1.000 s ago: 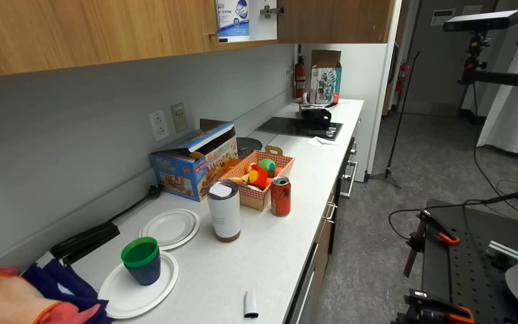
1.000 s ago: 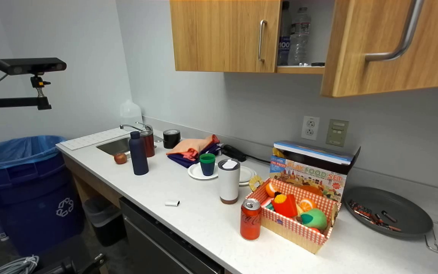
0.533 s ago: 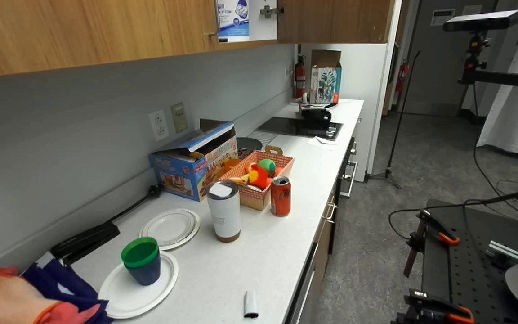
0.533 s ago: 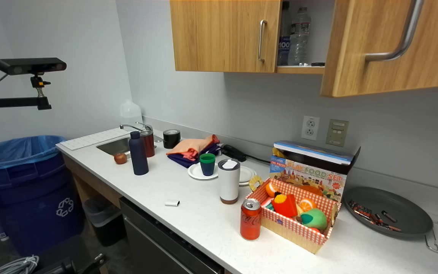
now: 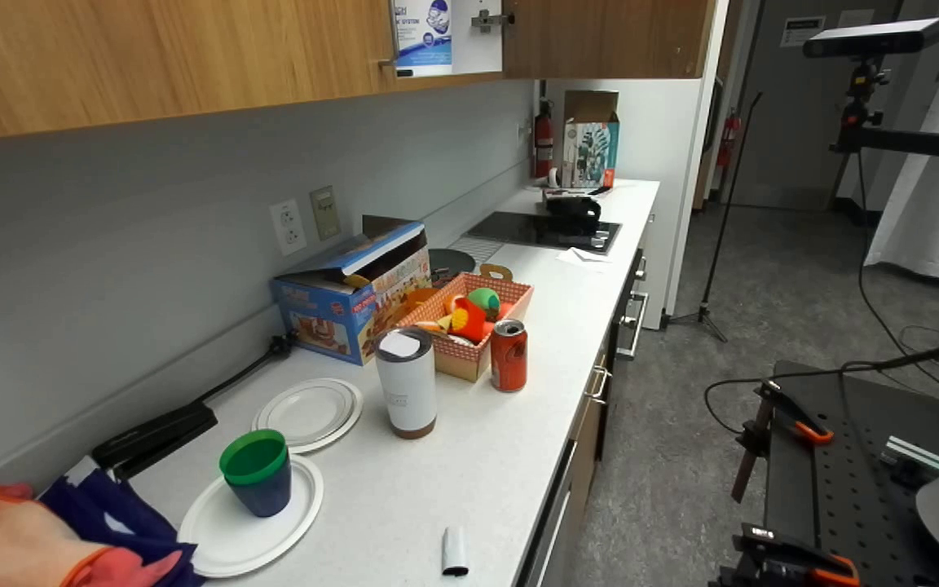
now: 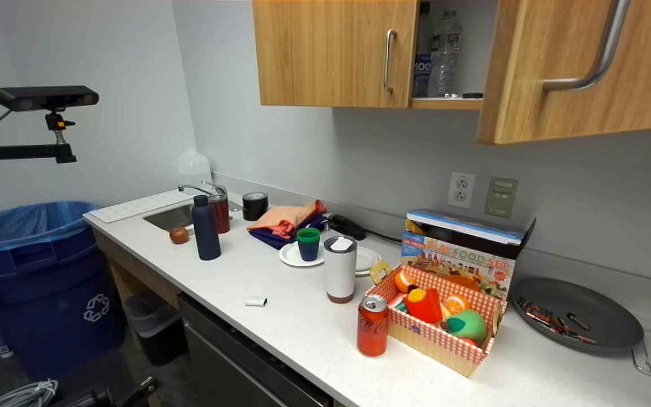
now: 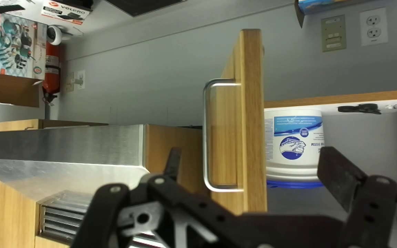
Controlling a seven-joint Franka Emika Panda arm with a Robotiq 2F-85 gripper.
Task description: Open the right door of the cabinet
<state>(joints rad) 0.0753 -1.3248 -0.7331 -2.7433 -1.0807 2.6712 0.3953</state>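
Right brown wooden cabinet door (image 7: 252, 120), swung open above the long white table (image 6: 286, 328), bent silver metal handle (image 7: 205, 134) on its front, black robot hand (image 7: 253, 155) in front of its edge, fingers (image 7: 339, 179) wide apart, holding nothing

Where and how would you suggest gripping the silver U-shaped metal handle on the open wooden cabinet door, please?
Grip the handle mid-bar, probably from the door's outer face: only the ends meet the wood; the straight bar stands clear.

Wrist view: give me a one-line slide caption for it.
Cabinet door standing open, seen between the fingers of the open claw, with a white tub in the cabinet.
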